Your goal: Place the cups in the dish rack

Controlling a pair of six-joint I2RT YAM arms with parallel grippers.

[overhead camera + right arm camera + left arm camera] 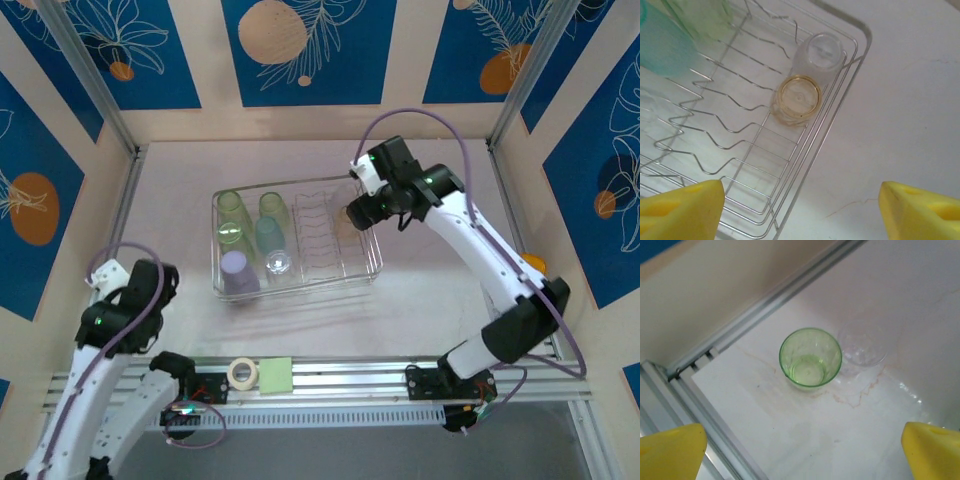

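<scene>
We are looking at a robotics lab cell, not a kitchen. Two white arms, the left arm (105, 335) and the right arm (475, 245), are bolted to an aluminium rail (350, 378) at the near edge of a pale counter (175, 210). Metal posts (90, 80) frame the booth. Its walls (300, 50) are printed panels of blue leaves and orange discs. A wire dish rack (380, 250) adds a household touch.

Shiny wire rack (805, 150), translucent plastic cups (810, 358)
</scene>
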